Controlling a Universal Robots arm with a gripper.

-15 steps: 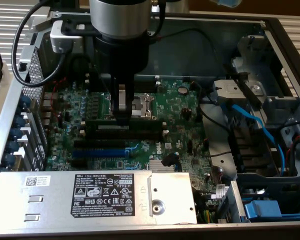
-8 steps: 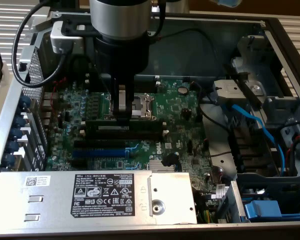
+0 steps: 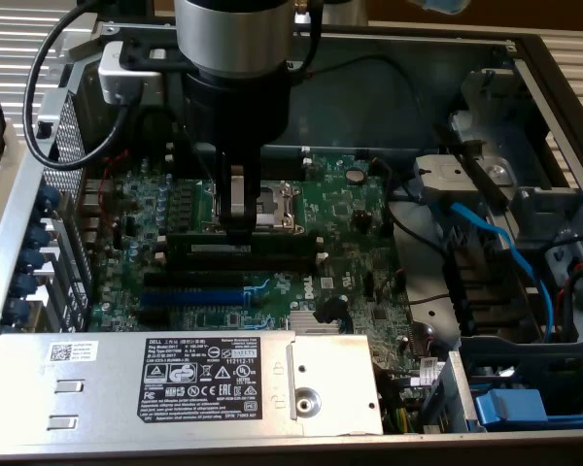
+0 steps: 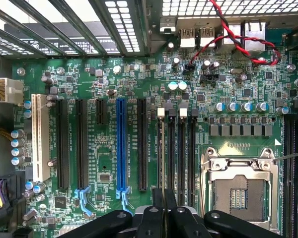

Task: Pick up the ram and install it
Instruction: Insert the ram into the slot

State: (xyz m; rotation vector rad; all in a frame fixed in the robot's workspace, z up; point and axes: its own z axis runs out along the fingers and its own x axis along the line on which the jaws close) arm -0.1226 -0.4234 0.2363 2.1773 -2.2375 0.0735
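The ram (image 3: pixel 272 239) is a long, dark stick lying level over the green motherboard (image 3: pixel 350 209), just in front of the CPU socket (image 3: pixel 275 202). My gripper (image 3: pixel 237 221) comes straight down from above and is shut on the ram near its middle. In the wrist view the ram (image 4: pixel 163 196) shows edge-on as a thin line between the black fingertips (image 4: pixel 154 218). It lines up with the black memory slot (image 4: pixel 162 148) closest to the expansion slots. I cannot tell whether it sits in the slot or just above it.
Black and blue expansion slots (image 4: pixel 121 144) run beside the memory slots, and the open CPU socket (image 4: pixel 238 191) lies on their other side. A grey power supply box (image 3: pixel 175 379) fills the case front. Blue cables (image 3: pixel 496 243) and a drive bay stand at the exterior view's right.
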